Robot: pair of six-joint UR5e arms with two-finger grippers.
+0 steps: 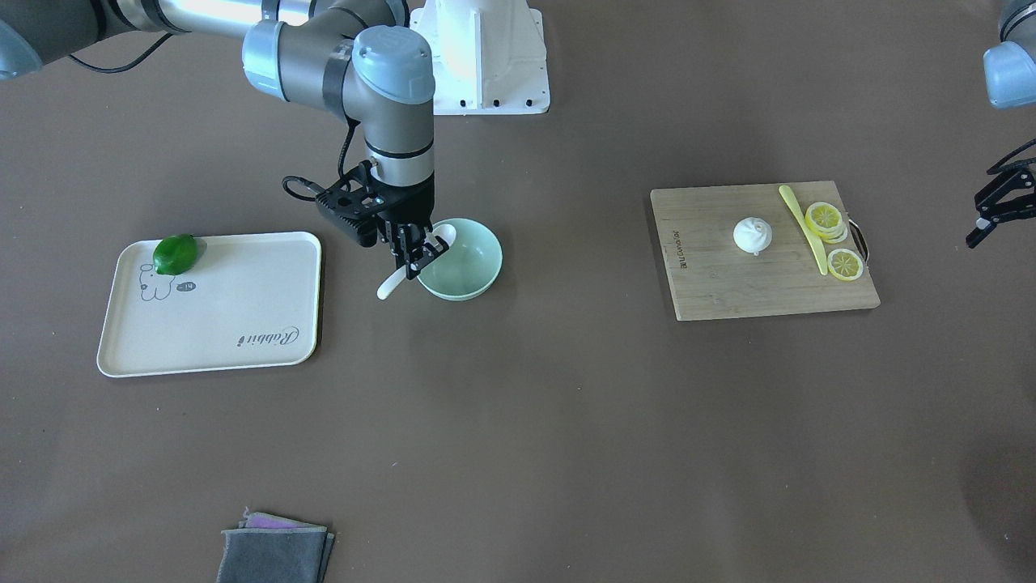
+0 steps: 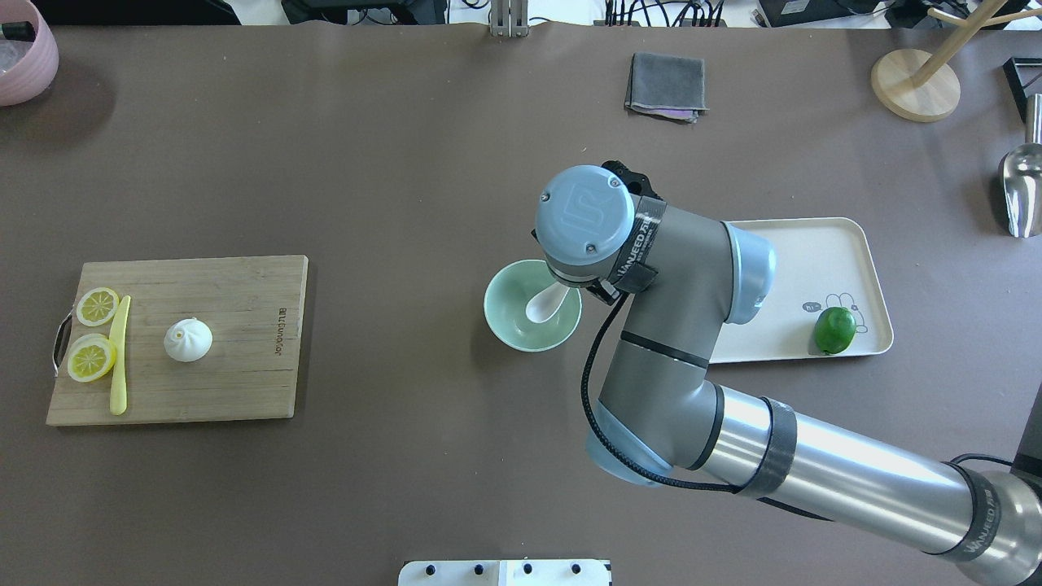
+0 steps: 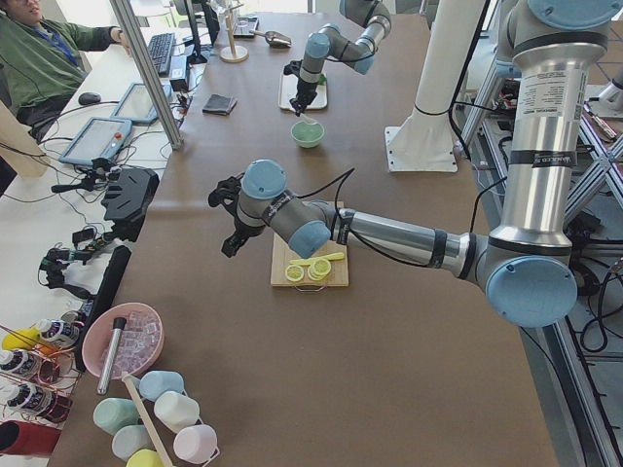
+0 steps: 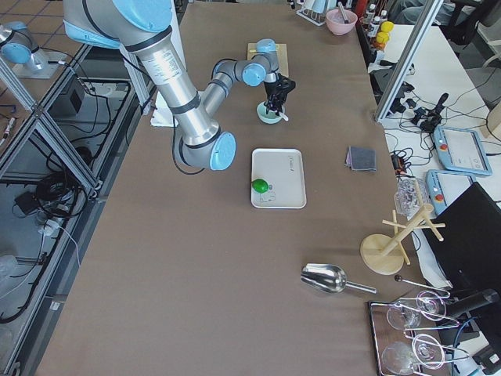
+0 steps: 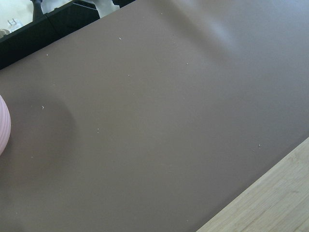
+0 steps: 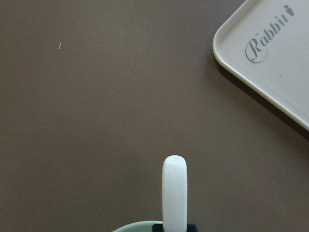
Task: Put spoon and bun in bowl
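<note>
The pale mint-green bowl stands at mid-table and also shows in the overhead view. My right gripper is shut on the white spoon at the bowl's rim. The spoon's scoop lies tilted inside the bowl and its handle sticks out over the table. The white pleated bun sits upright on the wooden cutting board, far from the bowl. My left gripper is open and empty, raised beyond the board's outer end.
A yellow knife and lemon slices lie on the board beside the bun. A cream tray with a green lime lies on the bowl's other side. A grey cloth lies near the far edge. A pink bowl stands at a corner.
</note>
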